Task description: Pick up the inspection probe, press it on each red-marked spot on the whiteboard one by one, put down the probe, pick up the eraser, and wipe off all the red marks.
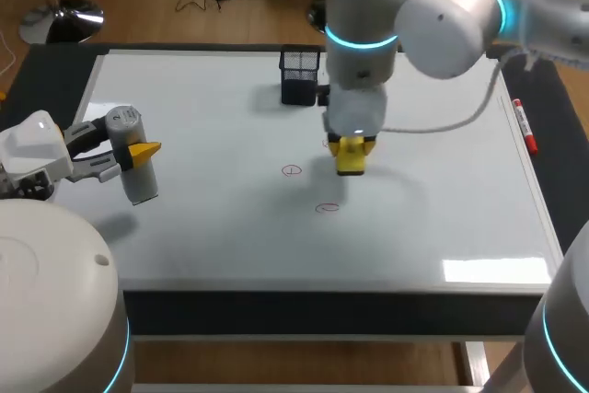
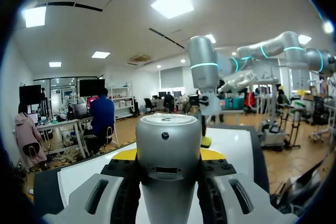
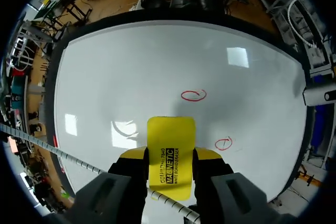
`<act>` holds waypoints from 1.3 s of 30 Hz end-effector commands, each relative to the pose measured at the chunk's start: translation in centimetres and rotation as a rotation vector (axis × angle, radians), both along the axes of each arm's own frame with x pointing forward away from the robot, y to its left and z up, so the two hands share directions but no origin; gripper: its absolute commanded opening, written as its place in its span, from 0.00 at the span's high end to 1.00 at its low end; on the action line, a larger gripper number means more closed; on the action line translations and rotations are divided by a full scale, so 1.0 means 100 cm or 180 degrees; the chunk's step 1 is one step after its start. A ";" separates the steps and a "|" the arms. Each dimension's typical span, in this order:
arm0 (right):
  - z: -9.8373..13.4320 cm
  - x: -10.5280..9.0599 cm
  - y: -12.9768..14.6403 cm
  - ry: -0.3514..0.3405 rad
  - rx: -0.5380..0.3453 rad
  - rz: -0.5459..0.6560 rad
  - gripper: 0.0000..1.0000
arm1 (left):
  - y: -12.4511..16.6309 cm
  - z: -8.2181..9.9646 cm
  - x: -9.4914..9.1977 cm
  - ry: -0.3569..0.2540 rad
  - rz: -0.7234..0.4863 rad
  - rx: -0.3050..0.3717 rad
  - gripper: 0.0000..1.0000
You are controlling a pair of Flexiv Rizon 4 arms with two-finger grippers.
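Note:
A grey cylindrical probe (image 1: 132, 165) hangs above the left part of the whiteboard (image 1: 212, 236), with my left gripper (image 1: 136, 152) shut on it. In the left wrist view the probe (image 2: 168, 150) fills the space between the yellow tips. My right gripper (image 1: 352, 156) points down over the board's middle, shut on a yellow eraser (image 1: 352, 163). Seen from the right wrist, the eraser (image 3: 170, 153) sticks out between the fingers (image 3: 131, 163) above the board. Two red circles (image 1: 292, 170) (image 1: 328, 208) lie just left of and in front of the eraser; the same red marks (image 3: 192, 95) (image 3: 223, 143) lie ahead of and beside it.
A black mesh holder (image 1: 300, 75) stands at the back middle of the board. A red marker (image 1: 523, 124) lies along the right edge. A grey cable runs from the right arm over the board's right side.

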State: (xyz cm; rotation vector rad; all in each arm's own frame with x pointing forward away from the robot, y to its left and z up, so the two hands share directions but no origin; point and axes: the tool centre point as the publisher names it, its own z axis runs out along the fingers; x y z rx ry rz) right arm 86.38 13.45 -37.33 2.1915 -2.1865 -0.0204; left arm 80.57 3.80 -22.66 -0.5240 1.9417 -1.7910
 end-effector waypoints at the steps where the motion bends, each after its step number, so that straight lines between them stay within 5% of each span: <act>1: -0.011 0.000 0.033 0.0005 -0.0110 0.0106 1.00 | 0.000 0.000 -0.001 -0.0010 0.0007 -0.0004 1.00; 18: -0.027 0.003 0.108 0.0005 0.0154 0.0451 1.00 | 0.000 0.000 -0.001 -0.0010 0.0007 -0.0004 1.00; 39: -0.047 0.008 0.124 0.0003 0.0211 0.0634 1.00 | 0.000 0.000 -0.001 -0.0010 0.0007 -0.0004 1.00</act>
